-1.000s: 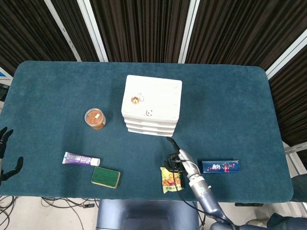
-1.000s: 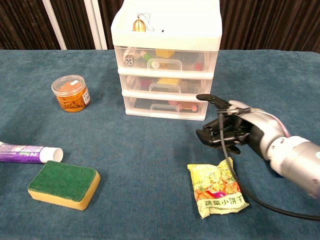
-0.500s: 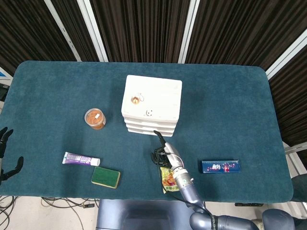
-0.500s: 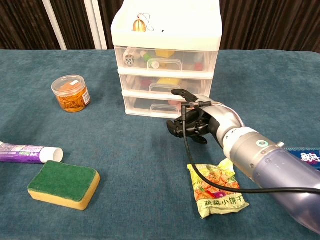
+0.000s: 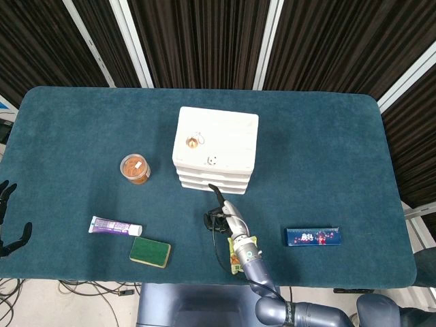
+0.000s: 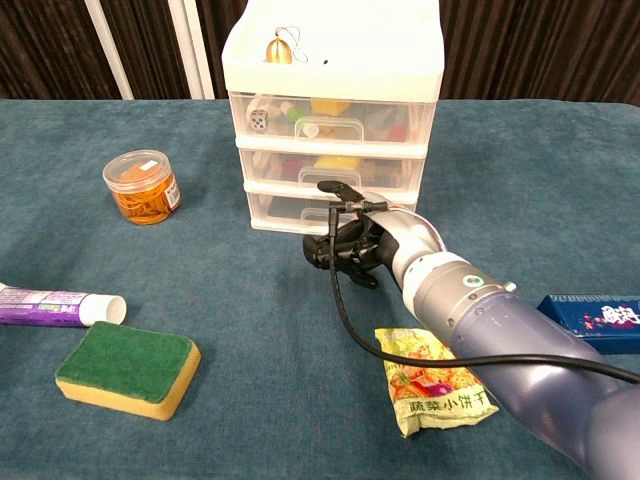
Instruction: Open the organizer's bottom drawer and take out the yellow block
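- Right hand (image 6: 352,240), black fingers on a silver-grey arm: has travelled from the right-hand part of the table's front edge leftward and inward, now just in front of the white three-drawer plastic organizer (image 6: 335,120), at bottom drawer (image 6: 330,212) level.
- One finger extended toward the drawer front; contact cannot be told.
- Forearm now crosses above the yellow snack packet (image 6: 437,382).

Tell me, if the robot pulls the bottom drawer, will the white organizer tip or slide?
The organizer probably won't tip: it looks wide and squat. It may slide, since it seems thin, light plastic on soft cloth. The right hand is at the bottom drawer, and a slow pull seems safest.
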